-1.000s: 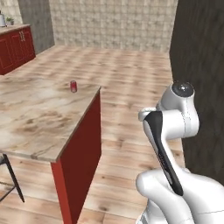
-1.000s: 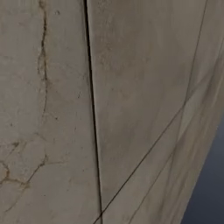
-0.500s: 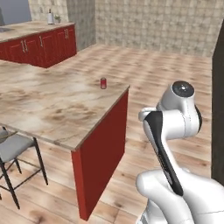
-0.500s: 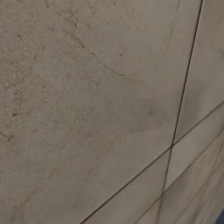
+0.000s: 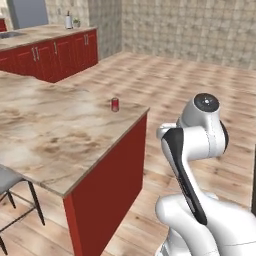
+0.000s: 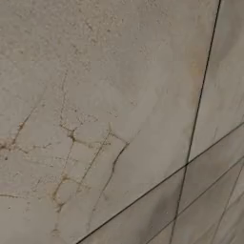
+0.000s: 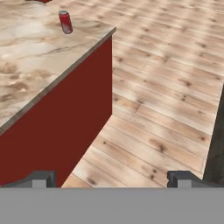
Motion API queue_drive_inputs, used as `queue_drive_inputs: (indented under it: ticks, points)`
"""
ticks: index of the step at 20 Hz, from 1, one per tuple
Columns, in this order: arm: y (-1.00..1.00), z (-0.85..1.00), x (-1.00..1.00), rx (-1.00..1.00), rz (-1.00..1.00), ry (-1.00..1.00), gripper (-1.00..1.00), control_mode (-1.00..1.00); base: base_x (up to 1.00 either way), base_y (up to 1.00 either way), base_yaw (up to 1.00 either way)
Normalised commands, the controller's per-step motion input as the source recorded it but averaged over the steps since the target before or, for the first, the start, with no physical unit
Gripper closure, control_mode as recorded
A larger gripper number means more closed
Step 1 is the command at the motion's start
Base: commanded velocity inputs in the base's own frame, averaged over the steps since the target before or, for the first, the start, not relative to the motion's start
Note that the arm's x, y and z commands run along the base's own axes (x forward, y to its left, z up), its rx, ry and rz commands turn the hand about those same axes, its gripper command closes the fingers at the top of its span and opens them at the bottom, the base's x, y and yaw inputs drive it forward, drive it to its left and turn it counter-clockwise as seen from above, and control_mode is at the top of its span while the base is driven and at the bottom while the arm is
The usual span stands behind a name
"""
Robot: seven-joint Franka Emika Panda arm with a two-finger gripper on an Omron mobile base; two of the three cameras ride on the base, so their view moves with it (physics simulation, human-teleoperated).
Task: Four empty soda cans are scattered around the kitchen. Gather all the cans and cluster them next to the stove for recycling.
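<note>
You have a red soda can (image 5: 115, 104) standing upright near the far corner of the marble island counter (image 5: 55, 135). Your gripper (image 7: 111, 178) is spread wide, holding nothing, over the plank floor (image 7: 166, 100).

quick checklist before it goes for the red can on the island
1. Red soda can upright on the island counter, near its corner: ok.
2. Gripper open and empty: ok.
3. Gripper close enough to grasp the can: not ok, the can stands far off in the hand view.
4. Counter around the can free of other things: ok.
5. Stove in sight for the drop-off: not ok.
6. Room on the right side: cannot tell, a marbled surface is close to that camera.
</note>
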Motion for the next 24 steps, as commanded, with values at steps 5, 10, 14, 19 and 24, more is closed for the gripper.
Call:
queue_drive_inputs:
  ticks: [5, 10, 14, 19, 24]
  points:
    - [0.0, 0.0, 0.0, 0.0, 0.0, 0.0, -1.0, 1.0, 0.24, -0.65, 0.18]
    - [0.0, 0.0, 0.0, 0.0, 0.0, 0.0, -1.0, 1.0, -0.24, -0.13, 0.27]
    - [0.0, 0.0, 0.0, 0.0, 0.0, 0.0, -1.0, 1.0, -0.37, 0.0, 0.3]
    - [0.0, 0.0, 0.0, 0.0, 0.0, 0.0, -1.0, 1.0, -0.26, -0.12, 0.25]
    - [0.0, 0.0, 0.0, 0.0, 0.0, 0.0, -1.0, 1.0, 0.0, -0.2, 0.32]
